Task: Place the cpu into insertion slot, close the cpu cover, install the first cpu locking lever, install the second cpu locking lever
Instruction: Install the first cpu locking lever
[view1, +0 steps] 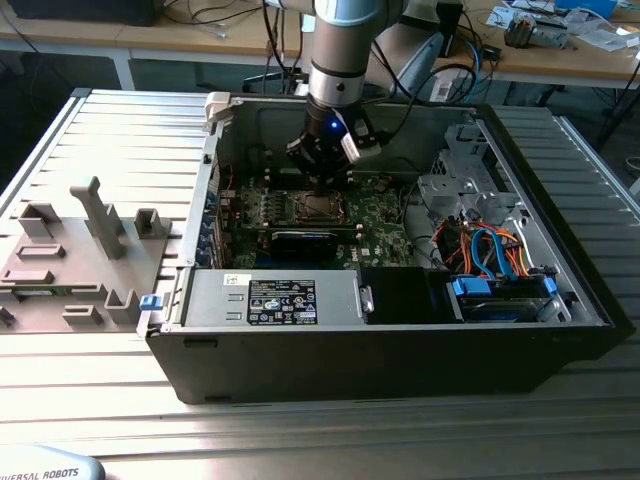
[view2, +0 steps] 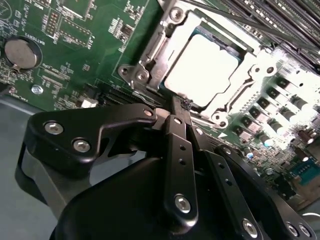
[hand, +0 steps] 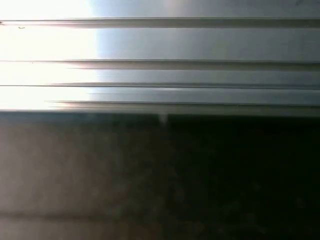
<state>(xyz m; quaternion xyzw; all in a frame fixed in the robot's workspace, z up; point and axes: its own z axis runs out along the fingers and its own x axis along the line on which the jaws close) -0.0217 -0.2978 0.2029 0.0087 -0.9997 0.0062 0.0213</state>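
down inside the open computer case (view1: 400, 350), the gripper (view2: 181, 106) is hovering with its fingers pressed together, gripping nothing, just beside the cpu cover (view2: 240, 85). the cpu (view2: 202, 70) is sitting in the insertion slot, glare washing out its top.

insertion slot (view2: 150, 65) hidden under cpu (view2: 200, 70)

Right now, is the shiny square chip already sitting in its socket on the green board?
Yes, in the second wrist view the cpu lies flat inside the insertion slot, with the cpu cover framing it.
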